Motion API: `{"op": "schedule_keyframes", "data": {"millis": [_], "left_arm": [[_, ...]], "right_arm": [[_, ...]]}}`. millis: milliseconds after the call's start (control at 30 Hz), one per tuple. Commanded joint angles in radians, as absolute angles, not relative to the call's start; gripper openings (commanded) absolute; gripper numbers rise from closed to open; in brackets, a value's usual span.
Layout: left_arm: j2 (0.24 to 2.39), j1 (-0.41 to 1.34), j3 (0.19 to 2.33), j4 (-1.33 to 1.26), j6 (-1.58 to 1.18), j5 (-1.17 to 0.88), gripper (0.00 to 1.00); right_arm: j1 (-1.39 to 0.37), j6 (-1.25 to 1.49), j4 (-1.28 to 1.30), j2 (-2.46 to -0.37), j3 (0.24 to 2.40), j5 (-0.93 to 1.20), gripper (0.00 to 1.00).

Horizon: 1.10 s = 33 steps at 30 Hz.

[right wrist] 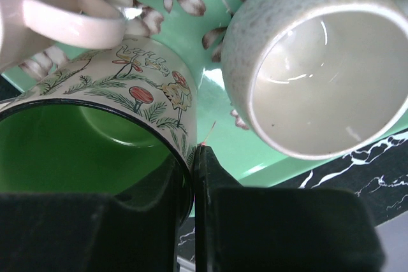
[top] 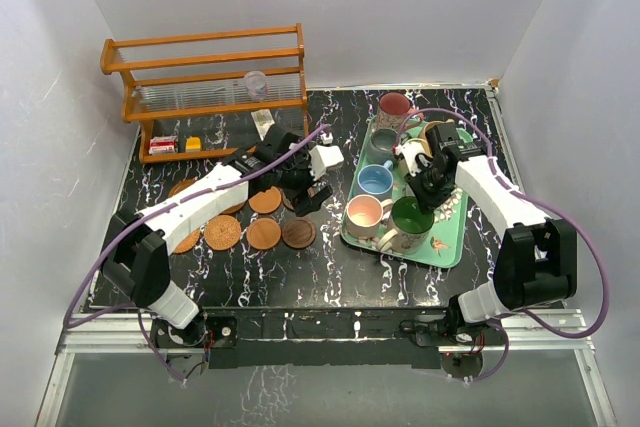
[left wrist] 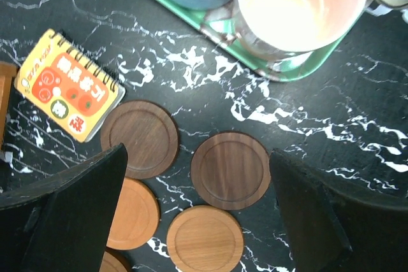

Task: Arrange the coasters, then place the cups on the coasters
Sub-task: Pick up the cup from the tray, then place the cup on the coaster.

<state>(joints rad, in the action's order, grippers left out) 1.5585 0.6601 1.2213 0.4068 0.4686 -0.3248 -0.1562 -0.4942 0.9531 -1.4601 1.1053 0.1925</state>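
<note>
Several round wooden coasters (top: 263,234) lie loose on the black marbled table left of the green tray (top: 448,239). My left gripper (top: 303,195) hovers open above them. In the left wrist view its jaws stand wide apart (left wrist: 201,218) over a dark coaster (left wrist: 231,170) and a light coaster (left wrist: 205,240), holding nothing. Several cups stand on the tray, among them maroon (top: 395,105), blue (top: 375,180) and pink (top: 365,212). My right gripper (top: 420,199) is shut on the rim of the green cup (right wrist: 76,151), one finger inside and one outside its patterned wall.
A wooden rack (top: 205,77) with a small clear plastic cup (top: 256,82) stands at the back left. An orange spiral notebook (left wrist: 69,84) lies beside the coasters. A pale speckled cup (right wrist: 319,68) sits close to the green cup. White walls enclose the table.
</note>
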Motion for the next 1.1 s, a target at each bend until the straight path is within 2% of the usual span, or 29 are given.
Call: {"op": "schedule_keyframes", "data": {"millis": [0,367,600,867,967,1067], "left_arm": [[1.547,0.699,1.305,0.449,0.472,-0.394,0.92],[1.612,0.789,1.546,0.527,0.355,-0.558,0.88],[1.669,0.824,1.621,0.449,0.333,-0.600,0.85],[1.724,0.860,1.624,0.379,0.321,-0.431,0.69],[1.737,0.876,1.623,0.359,0.316,-0.383,0.59],[1.749,0.891,1.627,0.352,0.313,-0.358,0.53]], "right_arm": [[-0.160,-0.459,1.051,-1.388,1.212,0.205,0.00],[-0.161,-0.327,1.146,-1.424,1.583,0.264,0.00],[-0.160,-0.279,1.178,-1.525,1.753,0.364,0.00],[-0.161,-0.256,1.178,-1.539,1.774,0.449,0.00],[-0.161,-0.255,1.172,-1.538,1.753,0.475,0.00],[-0.162,-0.253,1.167,-1.539,1.737,0.478,0.00]]}}
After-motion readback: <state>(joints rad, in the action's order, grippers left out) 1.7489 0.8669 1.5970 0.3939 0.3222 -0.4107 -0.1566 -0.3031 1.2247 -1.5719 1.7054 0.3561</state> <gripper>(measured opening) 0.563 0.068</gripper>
